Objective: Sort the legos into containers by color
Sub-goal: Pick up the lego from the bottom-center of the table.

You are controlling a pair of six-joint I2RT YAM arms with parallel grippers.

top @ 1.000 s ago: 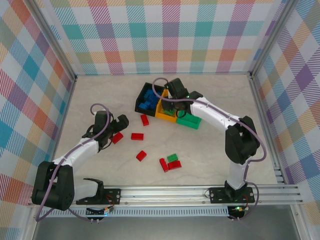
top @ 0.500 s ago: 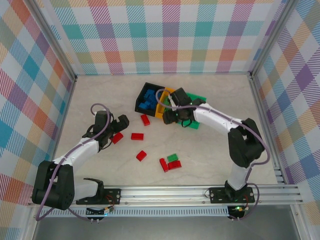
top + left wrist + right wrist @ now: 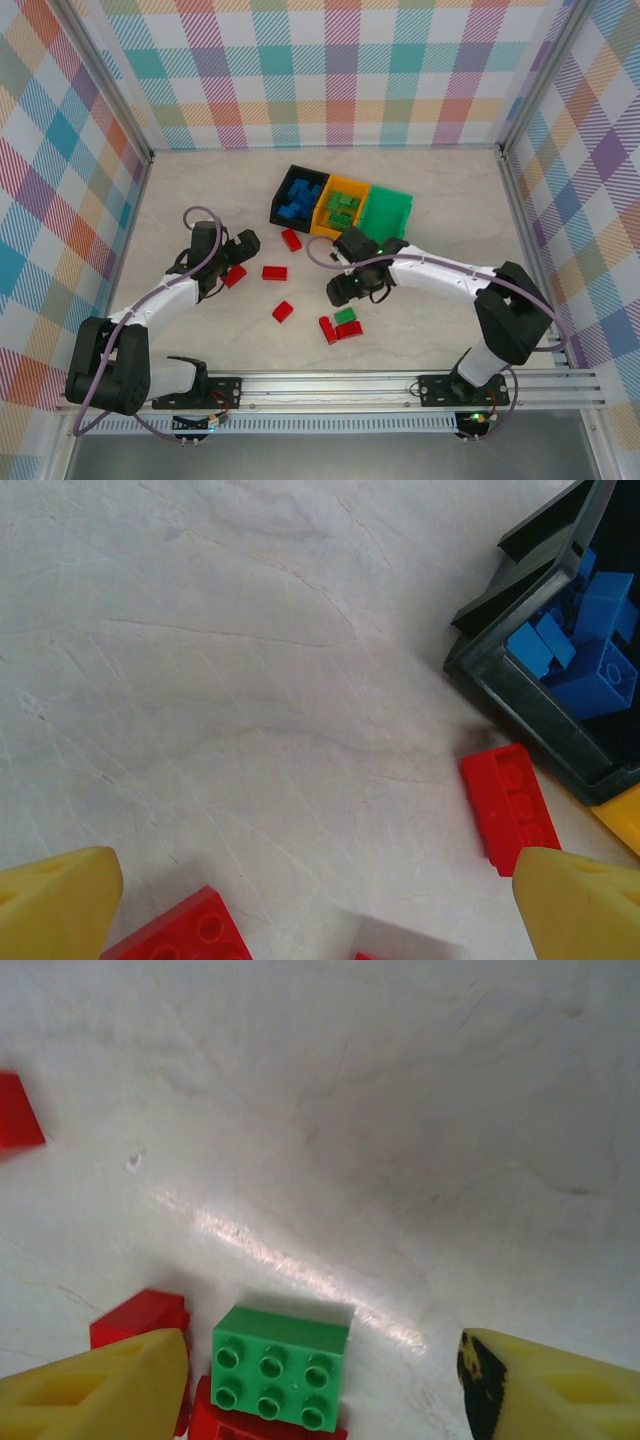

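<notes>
Arms reach in from the near edge of the table (image 3: 200,180). The left one stretches forward and slightly inward, and its left gripper (image 3: 245,242) is low over the surface with its yellow fingers (image 3: 55,905) spread wide and holding nothing. The right arm folds sharply at the elbow and runs leftward across the middle. The right gripper (image 3: 345,290) points down, its fingers (image 3: 100,1390) also wide apart and empty. A green brick (image 3: 280,1365) lies just below and between those fingers, beside red bricks (image 3: 349,329) near the front. One red brick (image 3: 235,275) sits just beside the left gripper, another (image 3: 510,802) lies ahead of it, close to the corner of the black bin (image 3: 530,705), and two more (image 3: 274,272) rest apart between the arms. The black bin holds blue bricks (image 3: 590,650). It is joined in a row to the orange bin (image 3: 322,222), which holds green bricks (image 3: 343,203), and then to the green bin (image 3: 387,212), all toward the back centre. Bare table stretches to the left wall, to the right rail and behind the bins.
</notes>
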